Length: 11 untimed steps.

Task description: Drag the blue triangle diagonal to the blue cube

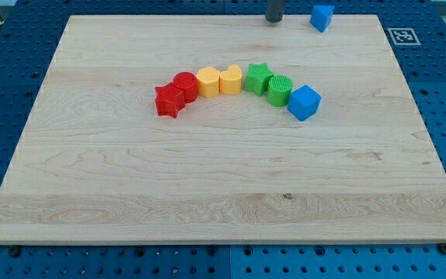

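Sitting right at the view's top edge of the wooden board [207,170], the blue triangle [322,16] rests just right of my tip [273,22], near it but apart. No jaws exist on this rod, so nothing spreads or pinches; the tip simply stands bare on the wood.

Its pointed end seems to aim toward the view's bottom-left, with the long axis running roughly diagonal, though at this size I cannot be sure.

The risk, as I judge it: the triangle lies so close to the edge that a push from the left could send it off the board. A push on a slanted face could also spin the wedge and let it slip off the tip.

Further down, well apart, the blue cube [304,102] ends an arc of blocks, touching the green cylinder [279,89], then the green star [259,77], yellow heart [231,78], yellow block [207,80], red cylinder [186,84] and red star [169,100]. Coming in too straight could knock that cube and spoil the diagonal spot.
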{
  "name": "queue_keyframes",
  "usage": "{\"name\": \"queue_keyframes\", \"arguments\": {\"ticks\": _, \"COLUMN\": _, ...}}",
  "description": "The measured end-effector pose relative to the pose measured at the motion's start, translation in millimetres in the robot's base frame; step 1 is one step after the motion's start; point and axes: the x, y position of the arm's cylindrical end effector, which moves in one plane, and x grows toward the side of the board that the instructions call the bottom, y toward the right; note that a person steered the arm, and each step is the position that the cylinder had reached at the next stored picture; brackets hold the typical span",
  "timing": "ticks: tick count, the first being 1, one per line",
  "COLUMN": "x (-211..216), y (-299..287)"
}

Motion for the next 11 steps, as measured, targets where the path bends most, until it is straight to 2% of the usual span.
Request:
{"name": "queue_keyframes", "arguments": {"ticks": 3, "x": -2, "y": 105}}
{"name": "queue_keyframes", "arguments": {"ticks": 6, "x": -2, "y": 152}}
{"name": "queue_keyframes", "arguments": {"ticks": 7, "x": 12, "y": 153}}
{"name": "queue_keyframes", "arguments": {"ticks": 10, "x": 140, "y": 161}}
{"name": "queue_keyframes", "arguments": {"ticks": 11, "x": 156, "y": 174}}
